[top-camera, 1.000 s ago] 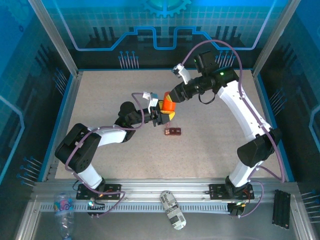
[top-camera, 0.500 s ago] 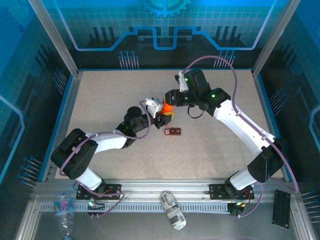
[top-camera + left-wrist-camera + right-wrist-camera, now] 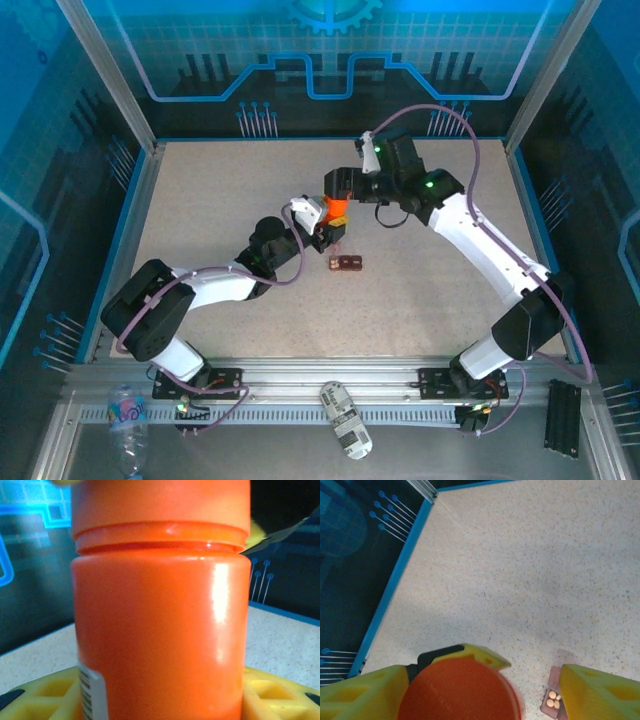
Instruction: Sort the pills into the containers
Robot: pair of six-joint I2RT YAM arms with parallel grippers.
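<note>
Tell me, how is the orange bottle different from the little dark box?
The orange bottle is bright, round and tall; the little dark box is maroon, flat and rectangular. The bottle is held upright with its cap on; the box lies open, pale pills showing inside. The bottle is up in the air, the box on the table.

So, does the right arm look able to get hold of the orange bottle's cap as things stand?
Probably yes: the right gripper hangs over the cap, its jaws open either side, while the left gripper holds the bottle lower down.

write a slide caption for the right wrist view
Open jaws flank the orange bottle from above; the container with pale pills lies on the table below
</note>
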